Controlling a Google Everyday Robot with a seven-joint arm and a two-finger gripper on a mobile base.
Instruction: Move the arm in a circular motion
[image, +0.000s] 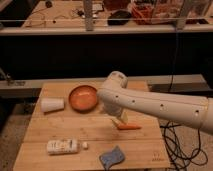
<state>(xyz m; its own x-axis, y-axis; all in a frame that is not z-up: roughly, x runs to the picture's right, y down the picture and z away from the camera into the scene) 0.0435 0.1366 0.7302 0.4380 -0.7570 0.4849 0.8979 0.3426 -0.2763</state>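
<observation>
over the table (55, 131), fingers (120, 120) under the arm (150, 103), beside a carrot (129, 127); grip unclear.

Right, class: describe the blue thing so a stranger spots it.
On the wooden table, the cream-white arm hangs its gripper beside an orange piece. Nearer the front edge, right of the white bottle, lies the blue sponge: the only blue thing.

No text, label or number can be read anywhere. The gripper (120, 119) hangs under the arm (150, 102), over the worktop's middle.
</observation>
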